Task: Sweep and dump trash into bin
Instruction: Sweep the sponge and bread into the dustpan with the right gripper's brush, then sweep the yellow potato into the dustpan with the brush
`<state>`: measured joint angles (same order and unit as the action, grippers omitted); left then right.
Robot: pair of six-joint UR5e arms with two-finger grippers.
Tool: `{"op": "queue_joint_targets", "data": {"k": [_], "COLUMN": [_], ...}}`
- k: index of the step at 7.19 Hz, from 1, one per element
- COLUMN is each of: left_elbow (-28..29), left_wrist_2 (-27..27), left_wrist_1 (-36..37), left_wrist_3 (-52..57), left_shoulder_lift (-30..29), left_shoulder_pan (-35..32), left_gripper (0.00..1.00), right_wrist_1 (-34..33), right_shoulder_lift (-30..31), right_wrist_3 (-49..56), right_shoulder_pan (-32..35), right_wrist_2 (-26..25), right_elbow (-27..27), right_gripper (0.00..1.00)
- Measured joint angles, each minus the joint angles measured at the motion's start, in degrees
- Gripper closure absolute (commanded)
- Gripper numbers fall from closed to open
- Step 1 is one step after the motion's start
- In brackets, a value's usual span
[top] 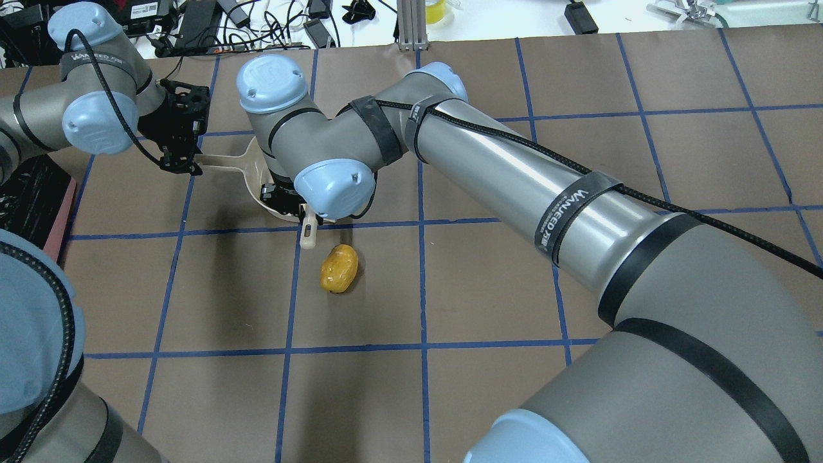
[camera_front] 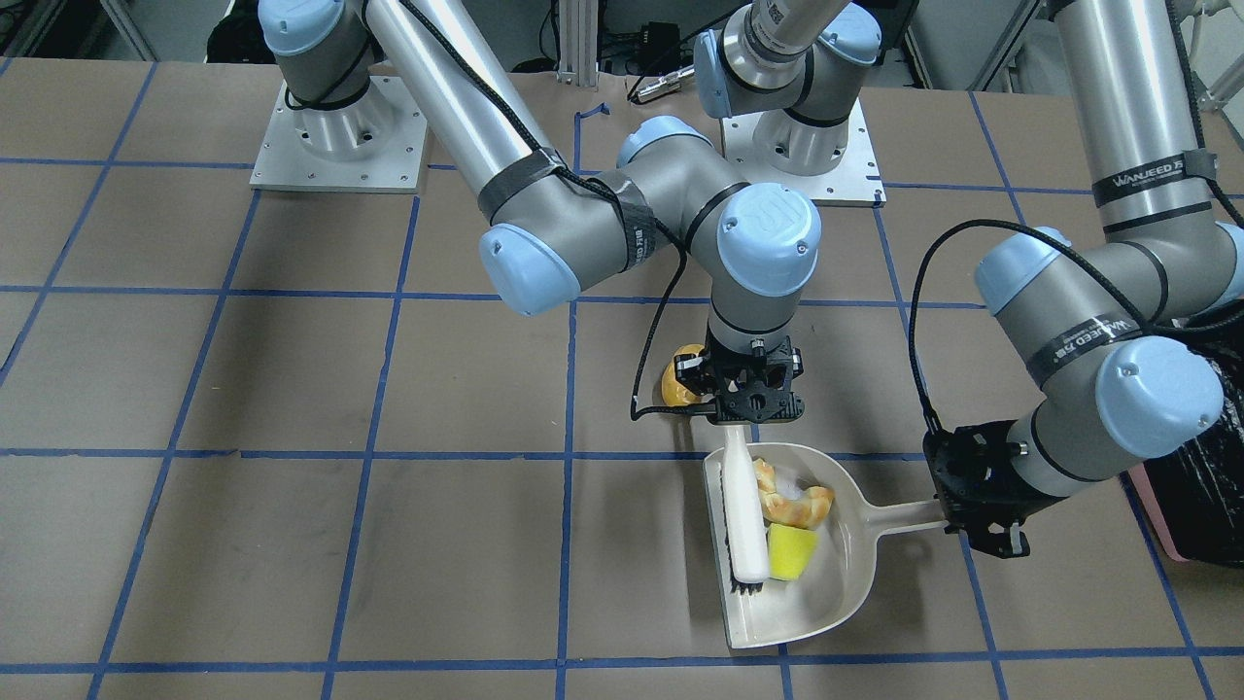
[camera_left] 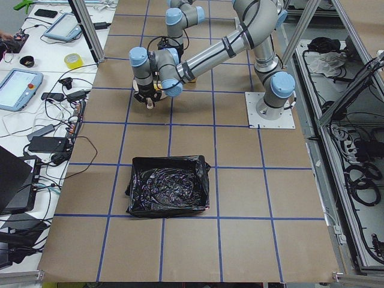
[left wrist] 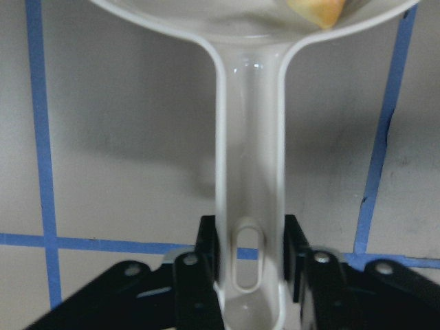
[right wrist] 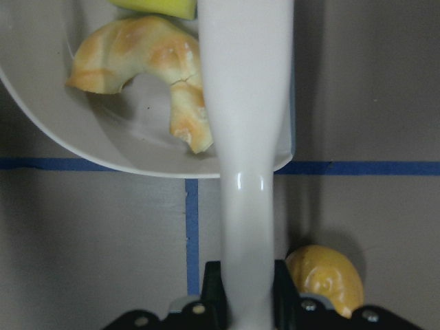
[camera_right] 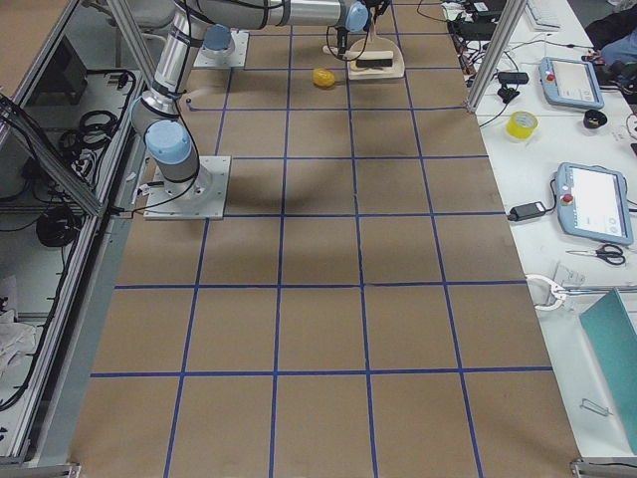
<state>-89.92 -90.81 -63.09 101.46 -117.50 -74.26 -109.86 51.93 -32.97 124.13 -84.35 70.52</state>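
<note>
My left gripper (camera_front: 957, 506) is shut on the handle (left wrist: 249, 172) of the off-white dustpan (camera_front: 826, 593), which is held up above the table. My right gripper (camera_front: 750, 413) is shut on the handle of a white brush (camera_front: 743, 515), whose bristles rest inside the pan's open edge. The tan croissant piece (camera_front: 797, 506) and the yellow wedge (camera_front: 792, 552) lie in the pan beside the brush. The amber potato lump (top: 339, 268) sits on the table outside the pan, right behind my right gripper (right wrist: 242, 295). The pink-sided bin with its black bag (camera_front: 1200, 467) stands beyond my left arm.
The table is brown paper with a blue tape grid. The bin (camera_left: 170, 186) stands about two grid squares from the dustpan toward the robot's left end. Both arm bases (camera_front: 340, 136) are bolted at the robot's edge of the table. Tablets and cables lie on the side bench.
</note>
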Motion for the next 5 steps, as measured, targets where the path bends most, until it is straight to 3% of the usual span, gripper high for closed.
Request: {"op": "queue_joint_targets", "data": {"k": [3,5], "left_elbow": [-1.6,-5.4], "left_wrist_2": [-1.82,-3.43], "left_wrist_1": [-3.74,-4.22], "left_wrist_3": [4.37,6.23], "left_shoulder_lift": [3.32,6.69], "left_shoulder_pan": [2.52,3.08], "left_gripper": [1.0,1.0], "right_wrist_1": [10.41,13.01], "right_shoulder_lift": [5.24,11.89], "right_wrist_3": [5.35,4.9], "right_shoulder_pan": [-4.83,-7.99], "right_wrist_2": [-2.66,-2.82], "right_elbow": [1.55,8.5], "right_gripper": [1.0,1.0]}}
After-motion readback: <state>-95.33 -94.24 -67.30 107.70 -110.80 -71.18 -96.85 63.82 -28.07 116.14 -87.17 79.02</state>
